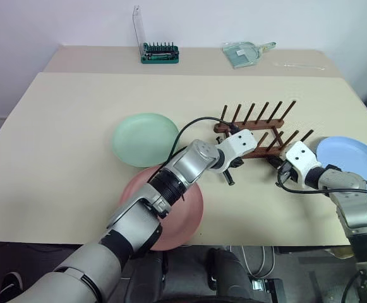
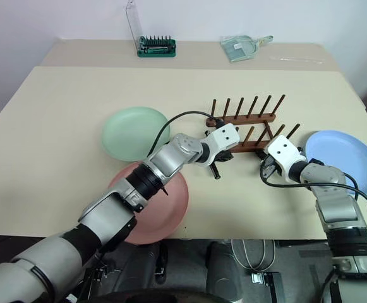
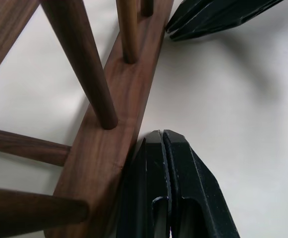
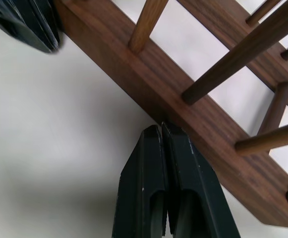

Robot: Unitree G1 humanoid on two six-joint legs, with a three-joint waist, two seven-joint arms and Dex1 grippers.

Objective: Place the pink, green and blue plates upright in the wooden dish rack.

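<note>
None of the 3 plates is yet placed in the small dark brown wooden dish rack [image 1: 259,134], so the whole task is judged to remain. All 3 lie flat on the beige worktop [image 1: 63,151].

The left tool [image 3: 164,141] is seen with its 2 black fingers pressed together on nothing, the tips set against the near rail of the rack at one end. The right tool [image 4: 161,131] is likewise closed and empty, its tips touching the same rail's outer edge toward the other end. The rack is thus found directly ahead of both tools, between them and the back of the worktop. A nudge or alignment of the rack appears to be in hand, though this is only a judgement.

The round pale green plate [image 1: 144,139] lies to the outer side of the left tool, well apart from it. The round pink plate [image 1: 180,218] lies behind that tool, partly covered by the left arm. The round light blue plate [image 1: 354,161] lies just beyond the right tool on its outer side.

The rack is made of smooth, matt, grained wood: 2 flat rectangular rails, each bearing a row of slim round pegs that lean slightly. The plates are shallow, smooth, matt-looking discs with raised rims, probably plastic. The tool fingers are hard, black and wedge-shaped.
</note>
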